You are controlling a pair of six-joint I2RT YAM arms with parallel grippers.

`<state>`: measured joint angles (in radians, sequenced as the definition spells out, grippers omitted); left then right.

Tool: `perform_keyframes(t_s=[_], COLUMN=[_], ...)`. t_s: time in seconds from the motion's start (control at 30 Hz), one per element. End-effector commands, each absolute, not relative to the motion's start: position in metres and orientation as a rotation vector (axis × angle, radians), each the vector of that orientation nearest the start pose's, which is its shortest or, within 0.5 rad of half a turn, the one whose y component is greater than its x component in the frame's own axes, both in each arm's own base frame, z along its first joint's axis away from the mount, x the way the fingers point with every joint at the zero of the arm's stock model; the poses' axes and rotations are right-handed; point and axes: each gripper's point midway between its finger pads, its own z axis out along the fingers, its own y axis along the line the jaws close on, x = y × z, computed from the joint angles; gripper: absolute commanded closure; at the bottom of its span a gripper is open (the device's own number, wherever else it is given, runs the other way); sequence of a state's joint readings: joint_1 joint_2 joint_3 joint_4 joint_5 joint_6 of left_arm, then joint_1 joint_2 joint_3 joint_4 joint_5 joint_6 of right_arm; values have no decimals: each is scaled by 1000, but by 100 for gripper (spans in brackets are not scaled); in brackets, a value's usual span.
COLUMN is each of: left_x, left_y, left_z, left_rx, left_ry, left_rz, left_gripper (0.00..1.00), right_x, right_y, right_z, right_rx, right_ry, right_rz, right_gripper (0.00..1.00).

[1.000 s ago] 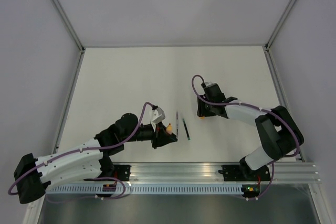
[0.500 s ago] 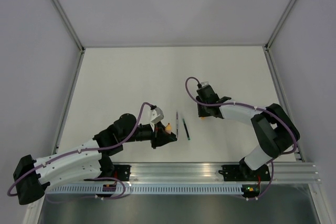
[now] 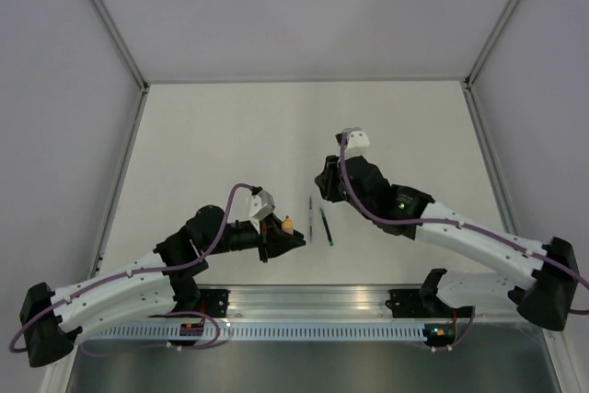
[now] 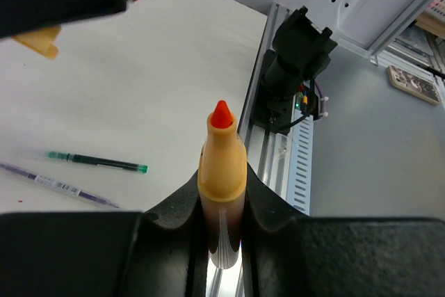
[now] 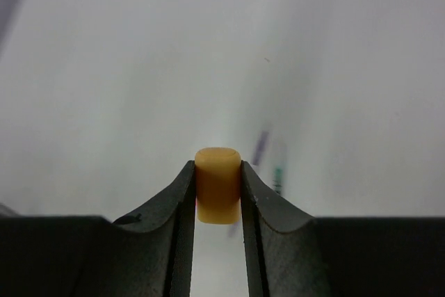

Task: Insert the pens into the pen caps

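1. My left gripper (image 4: 222,203) is pinched on the orange pen (image 4: 222,161). The jaws sit on the barrel just behind the collar, and the red tip sticks out past them.
2. My right gripper (image 5: 217,198) is pinched on the orange cap (image 5: 217,172), squeezing it across its round sides. I cannot tell from the wrist view which end is the open one.
3. Pen and cap are both held up off the table (image 3: 212,135), near its front middle. They are near each other but apart, and not yet lined up.
4. The green pen (image 3: 326,227) and the grey pen (image 3: 311,218) lie side by side on the table between my two grippers. I see no other cap.
5. I judge both parts light, stiff and smooth.
   - A thin pen in a two-finger pinch can pivot or slide back when pushed on its tip, so a hold close behind the collar suits it.
   - The cap is tiny and can twist or pop out. It wants a hold on its mid-sides with the mouth left free.
6. The next move calls for putting the cap's mouth and the tip on one line. Then I push straight and gently, because an off-axis push would likely skew the cap in the jaws.
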<state>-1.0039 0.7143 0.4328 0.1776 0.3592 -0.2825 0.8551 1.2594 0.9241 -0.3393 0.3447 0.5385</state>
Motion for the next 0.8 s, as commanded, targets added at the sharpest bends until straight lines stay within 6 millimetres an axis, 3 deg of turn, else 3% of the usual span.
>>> perform_keyframes(t_s=[0.0, 0.07, 0.2, 0.23, 0.37, 0.47, 0.53, 0.77], left_x=[94, 95, 100, 102, 107, 108, 108, 104], left_y=[-292, -288, -287, -287, -286, -286, -286, -283], left_z=[236, 239, 239, 239, 236, 235, 234, 241], left_rx=[905, 879, 848, 839, 814, 811, 811, 810], left_ry=[1463, 1450, 1464, 1473, 1501, 1509, 1513, 1477], left_rz=[-1287, -1282, -1265, -1258, -1234, -1229, -1227, -1244], left_gripper=[98, 98, 98, 98, 98, 98, 98, 98], right_x=[254, 238, 217, 202, 182, 165, 158, 146], right_y=[269, 285, 306, 317, 312, 326, 329, 339], right_z=[267, 291, 317, 328, 348, 358, 355, 363], right_rx=[61, 56, 36, 19, 32, 6, -22, -48], right_ry=[1906, 1832, 1748, 1727, 1631, 1600, 1594, 1584], right_rz=[607, 654, 642, 674, 531, 528, 446, 463], right_gripper=[100, 100, 100, 100, 100, 100, 100, 100])
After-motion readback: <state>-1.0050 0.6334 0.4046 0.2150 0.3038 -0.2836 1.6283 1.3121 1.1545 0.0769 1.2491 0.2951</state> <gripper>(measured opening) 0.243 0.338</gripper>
